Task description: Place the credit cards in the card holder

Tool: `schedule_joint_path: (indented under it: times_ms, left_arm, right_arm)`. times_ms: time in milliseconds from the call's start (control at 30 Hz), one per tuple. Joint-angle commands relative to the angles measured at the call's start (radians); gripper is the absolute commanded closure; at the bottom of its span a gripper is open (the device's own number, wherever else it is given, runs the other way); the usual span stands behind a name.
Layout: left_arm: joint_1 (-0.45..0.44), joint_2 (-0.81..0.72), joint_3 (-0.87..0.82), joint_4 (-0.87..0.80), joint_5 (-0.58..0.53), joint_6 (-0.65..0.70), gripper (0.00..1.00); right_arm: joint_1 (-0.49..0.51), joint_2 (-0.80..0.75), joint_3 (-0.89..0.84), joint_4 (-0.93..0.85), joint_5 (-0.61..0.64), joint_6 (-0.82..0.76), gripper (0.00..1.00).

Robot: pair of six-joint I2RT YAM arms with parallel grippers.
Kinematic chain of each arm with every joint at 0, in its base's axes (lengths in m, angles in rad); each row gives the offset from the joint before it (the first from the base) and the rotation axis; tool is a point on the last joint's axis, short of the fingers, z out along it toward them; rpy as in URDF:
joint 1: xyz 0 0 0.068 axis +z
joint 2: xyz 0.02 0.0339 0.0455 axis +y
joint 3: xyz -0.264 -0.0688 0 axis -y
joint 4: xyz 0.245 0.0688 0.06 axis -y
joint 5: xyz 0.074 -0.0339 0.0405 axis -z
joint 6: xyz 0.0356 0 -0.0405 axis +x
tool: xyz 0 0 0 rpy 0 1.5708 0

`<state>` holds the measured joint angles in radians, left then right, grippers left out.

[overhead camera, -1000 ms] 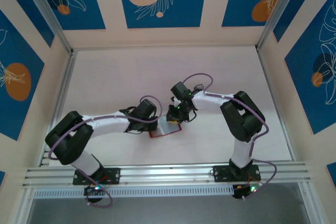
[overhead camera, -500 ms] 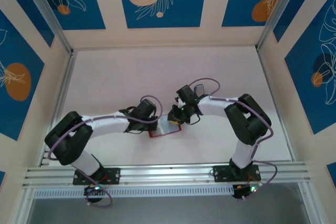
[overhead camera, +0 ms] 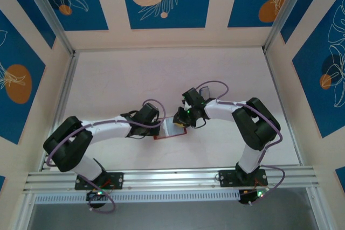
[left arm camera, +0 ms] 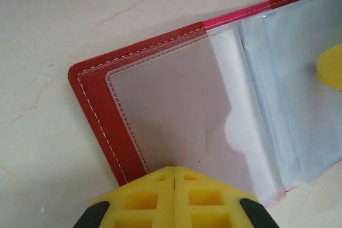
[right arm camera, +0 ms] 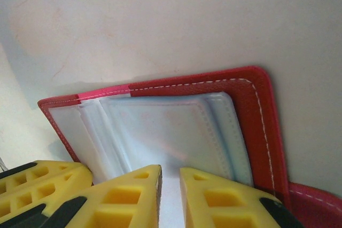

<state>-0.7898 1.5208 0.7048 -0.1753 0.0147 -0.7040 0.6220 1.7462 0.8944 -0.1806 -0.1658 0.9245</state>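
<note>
The card holder [overhead camera: 164,137] lies open on the table, red with white stitching [left arm camera: 101,116] and pale clear sleeves inside [right arm camera: 176,132]. My left gripper [overhead camera: 157,126] is shut, its yellow tips [left arm camera: 175,168] pressed together on the left-hand sleeve near its lower edge. From the right, my right gripper [overhead camera: 179,118] comes in over the right-hand sleeves. Its jaws [right arm camera: 170,172] stand a narrow gap apart, and a pale sleeve layer fills that gap. The credit cards are out of view.
The white tabletop [overhead camera: 161,79] stretches beyond the arms to the patterned back wall. Metal rails [overhead camera: 172,179] run along the near edge. In the left wrist view, a yellow finger of the right gripper [left arm camera: 331,68] pokes in at the right edge.
The right arm has turned its gripper slightly, keeping it low over the card holder. The left gripper has stayed pressed on the left flap.
</note>
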Motion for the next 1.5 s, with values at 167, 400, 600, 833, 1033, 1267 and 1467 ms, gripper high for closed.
schedule_joint_path:
  times_ms: [167, 400, 600, 833, 1033, 1267, 1467]
  left_arm:
    - [-0.019, 0.009, -0.034, -0.018, -0.044, -0.001, 1.0]
    - [-0.029, 0.019, -0.045, 0.013, -0.035, -0.002, 1.0]
    - [-0.037, 0.04, -0.029, 0.02, -0.028, 0.003, 1.0]
    - [-0.042, 0.036, -0.039, 0.035, -0.018, -0.001, 1.0]
    - [-0.047, 0.047, -0.036, 0.054, -0.007, -0.011, 1.0]
    - [-0.051, 0.054, -0.028, 0.059, 0.001, -0.014, 1.0]
    - [-0.053, 0.067, -0.031, 0.075, 0.014, -0.022, 1.0]
  right_arm:
    - [0.008, -0.077, 0.03, -0.223, 0.168, -0.063, 0.77]
    - [-0.008, -0.099, 0.185, -0.355, 0.147, -0.185, 0.68]
    - [-0.077, -0.158, 0.234, -0.416, 0.177, -0.241, 0.68]
    - [-0.354, -0.201, 0.257, -0.425, 0.162, -0.318, 0.79]
    - [-0.51, -0.115, 0.274, -0.343, 0.029, -0.335, 0.77]
    - [-0.562, -0.015, 0.312, -0.303, -0.026, -0.339, 0.76]
    - [-0.573, 0.047, 0.334, -0.26, -0.086, -0.33, 0.76]
